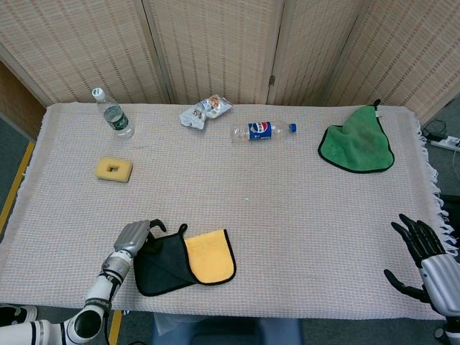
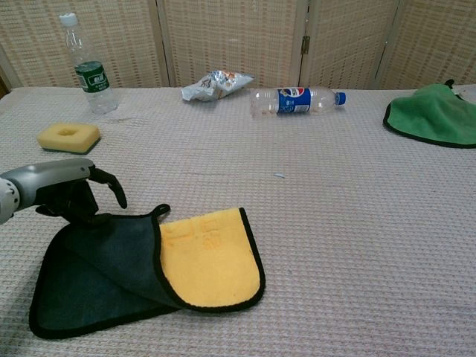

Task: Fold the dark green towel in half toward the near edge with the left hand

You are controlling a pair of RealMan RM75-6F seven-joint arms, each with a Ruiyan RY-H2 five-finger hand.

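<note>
Dark green towel (image 1: 162, 264): low in the left half of the head view, flat on the tabletop (image 1: 302, 215) just short of the near edge. Shows a diagonal crease and a thin dark binding all round, with a small hanging loop (image 2: 158, 210) at the far corner. Looks soft, light and limp; likely to sag and drag on the woven cover rather than hold a shape, so best taken at a far corner or along the far hem, pinching the binding where the cloth is thickest. Seems already doubled over, judging by the crease.

Left hand (image 2: 63, 186): at the towel's far left corner, fingers curled downward like a hook. Cannot tell whether any cloth is pinched or merely touched. Right hand (image 1: 420, 251): lower right of the head view, off the tabletop's edge, fingers spread, holding nothing.

At the towel's right side: its own yellow reverse, folded into view, with the same dark binding; liable to shift if the towel is pulled. Well apart: a yellow sponge (image 1: 113, 169) at middle left, an upright water bottle (image 1: 111, 113) at upper left, a crumpled snack packet (image 1: 205, 111) and a cola bottle (image 1: 262, 131) on its side at top centre, a bright green towel (image 1: 357, 144) at upper right. None between hand and near edge.
</note>
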